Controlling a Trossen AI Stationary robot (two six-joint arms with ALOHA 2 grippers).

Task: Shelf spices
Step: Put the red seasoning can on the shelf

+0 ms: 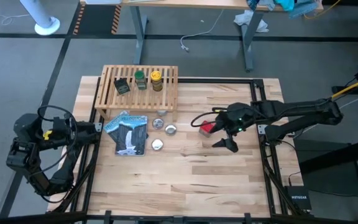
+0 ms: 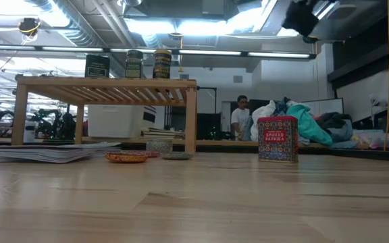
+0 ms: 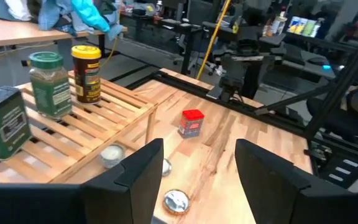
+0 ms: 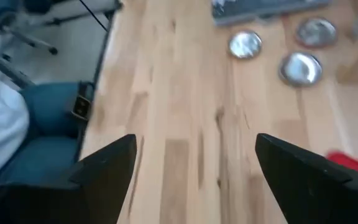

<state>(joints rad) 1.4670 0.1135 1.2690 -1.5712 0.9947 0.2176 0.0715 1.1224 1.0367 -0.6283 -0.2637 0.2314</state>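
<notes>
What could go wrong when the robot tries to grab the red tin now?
The right hand is open well above and to one side of the red tin, not around it, so closing now might miss it. The shelf already holds the black tin, green-capped jar and yellow-capped jar; setting the red tin down carelessly could bump them.
</notes>
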